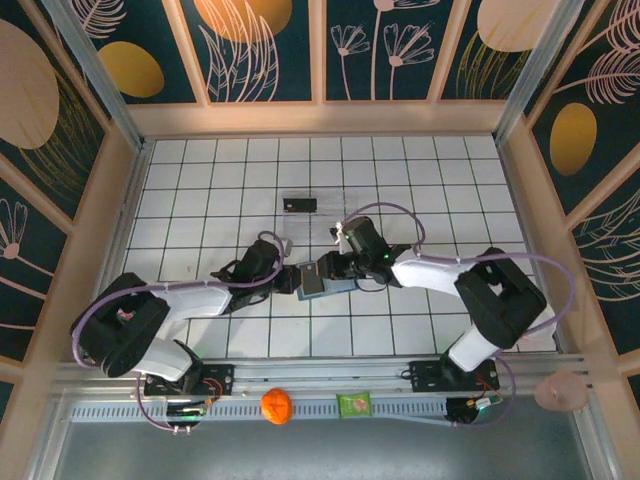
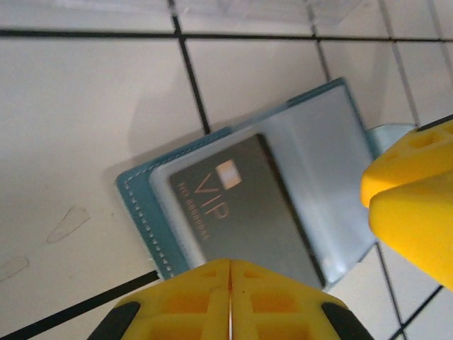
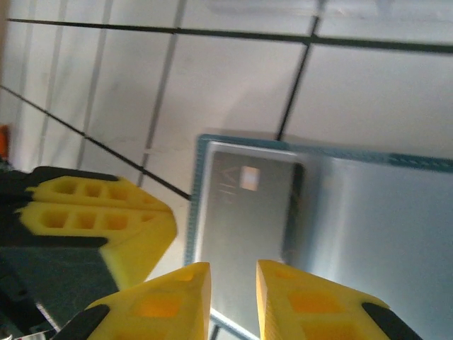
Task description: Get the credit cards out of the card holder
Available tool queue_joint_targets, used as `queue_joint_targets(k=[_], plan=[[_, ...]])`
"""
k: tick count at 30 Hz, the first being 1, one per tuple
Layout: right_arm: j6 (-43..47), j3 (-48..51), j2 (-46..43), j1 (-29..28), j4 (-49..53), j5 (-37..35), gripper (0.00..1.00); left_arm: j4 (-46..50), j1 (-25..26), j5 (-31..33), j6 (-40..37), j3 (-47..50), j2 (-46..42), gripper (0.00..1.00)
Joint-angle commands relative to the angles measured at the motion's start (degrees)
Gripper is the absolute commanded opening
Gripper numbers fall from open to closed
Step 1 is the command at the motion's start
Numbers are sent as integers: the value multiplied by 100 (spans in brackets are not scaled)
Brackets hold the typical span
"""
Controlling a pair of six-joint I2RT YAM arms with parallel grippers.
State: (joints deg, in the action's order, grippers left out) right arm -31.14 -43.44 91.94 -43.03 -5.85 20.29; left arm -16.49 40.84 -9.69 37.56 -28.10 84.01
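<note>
Card holder (image 2: 138,202) open flat just ahead of pressed-together left gripper (image 2: 230,269) and below slightly parted right gripper (image 3: 233,276); grey VIP card (image 2: 241,205) not yet extracted from sleeve, black card (image 1: 299,205) apparently already out, well beyond both.

The bench (image 1: 200,190) is covered in white tiles with dark grid lines. Wood-framed wall panels (image 1: 265,60), dark teal with painted gold discs and pale flowers, stand on three sides of it. On the grey strip (image 1: 100,420) along the near edge lie an orange ball (image 1: 276,405) and, just right of it, a green packet (image 1: 354,404). A pale pink round thing (image 1: 563,391) sits at the near right corner.
</note>
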Motion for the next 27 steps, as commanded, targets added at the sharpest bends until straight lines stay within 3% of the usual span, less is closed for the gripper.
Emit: queue_joint_targets(k=[1,15,27], plan=[[-260,-165,196,65,37,-22,25,-119,6,196,70,-27,152,7],[-381,-209,434,5,184,-420,25,158,8,337,-65,-196,649,0],[-455,-209,649,5,-99,-103,20,86,5,214,-81,-205,859,0]])
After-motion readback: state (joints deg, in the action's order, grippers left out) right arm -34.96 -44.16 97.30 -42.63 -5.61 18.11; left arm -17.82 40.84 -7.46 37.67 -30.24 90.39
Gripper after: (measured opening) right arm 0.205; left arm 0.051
